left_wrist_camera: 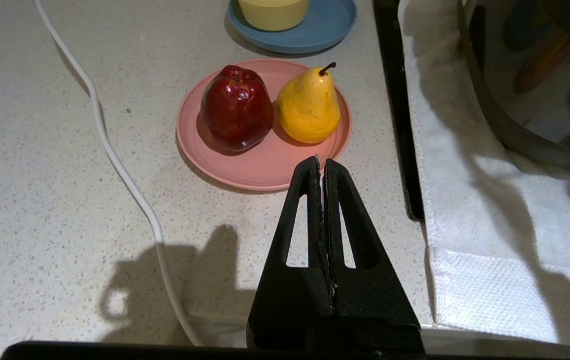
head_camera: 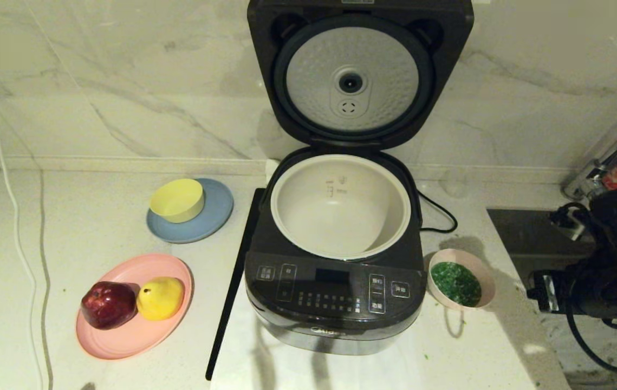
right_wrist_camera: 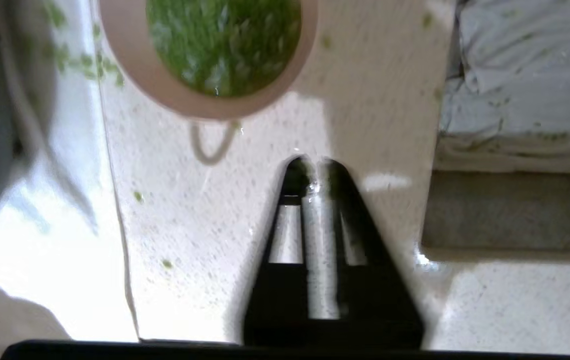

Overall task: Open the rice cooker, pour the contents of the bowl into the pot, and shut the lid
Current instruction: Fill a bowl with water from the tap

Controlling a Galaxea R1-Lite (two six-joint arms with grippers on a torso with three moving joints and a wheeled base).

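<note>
The dark rice cooker (head_camera: pixel 335 303) stands mid-counter with its lid (head_camera: pixel 359 76) swung upright, dimpled silver underside facing me. The off-white pot (head_camera: pixel 341 216) inside holds nothing. To the cooker's right sits the pale pink bowl (head_camera: pixel 484 281) (right_wrist_camera: pixel 164 85), filled with the chopped green contents (head_camera: pixel 455 283) (right_wrist_camera: pixel 222 40). My right gripper (right_wrist_camera: pixel 313 162) hovers over the counter a short way from the bowl's rim, touching nothing, its fingers parted by a narrow gap. The right arm (head_camera: pixel 595 281) shows at the right edge. My left gripper (left_wrist_camera: pixel 321 160) is shut and empty, above the counter near the pink plate.
A pink plate (head_camera: pixel 124 338) with a red apple (head_camera: pixel 108 304) and a yellow pear (head_camera: pixel 160 298) lies left of the cooker. A yellow bowl (head_camera: pixel 177 200) sits on a blue plate (head_camera: pixel 213 222) behind it. A white cable (head_camera: pixel 15 227) runs along the left. Green bits (right_wrist_camera: pixel 137 196) are scattered near the bowl.
</note>
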